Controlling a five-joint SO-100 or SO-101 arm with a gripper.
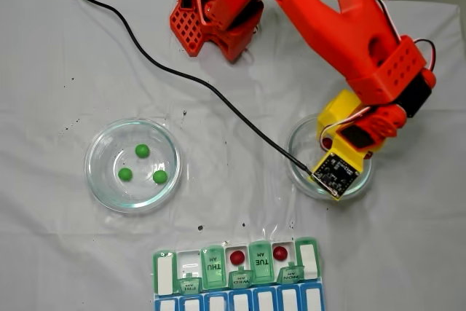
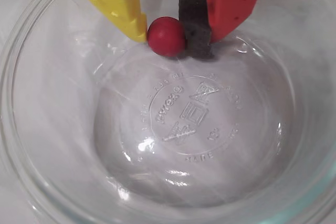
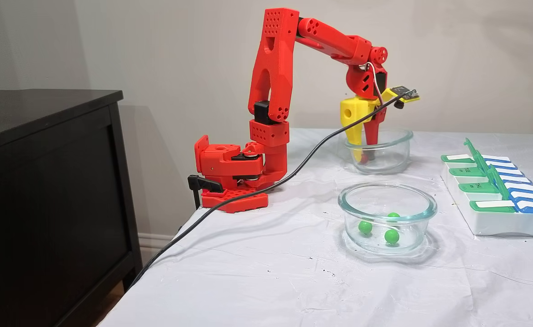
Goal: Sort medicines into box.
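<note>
In the wrist view a glossy red medicine ball [image 2: 166,36] sits between the yellow finger [image 2: 123,9] and the black foam pad [image 2: 194,24] of the red finger, low inside a clear glass dish [image 2: 47,171]. My gripper [image 2: 167,39] is closing on it. In a fixed view from above the gripper [image 1: 329,145] reaches down into that dish [image 1: 295,172]. Three green medicine balls [image 1: 142,150] lie in the other glass dish [image 1: 95,143]. The box [image 1: 164,271] at the front edge has two red balls [image 1: 237,257] in open cells.
A black cable [image 1: 218,92] runs across the white cloth to the wrist camera. The arm's base [image 3: 230,172] is clamped at the table's far edge beside a black cabinet [image 3: 43,181]. From the side, the box [image 3: 498,227] lies right of both dishes.
</note>
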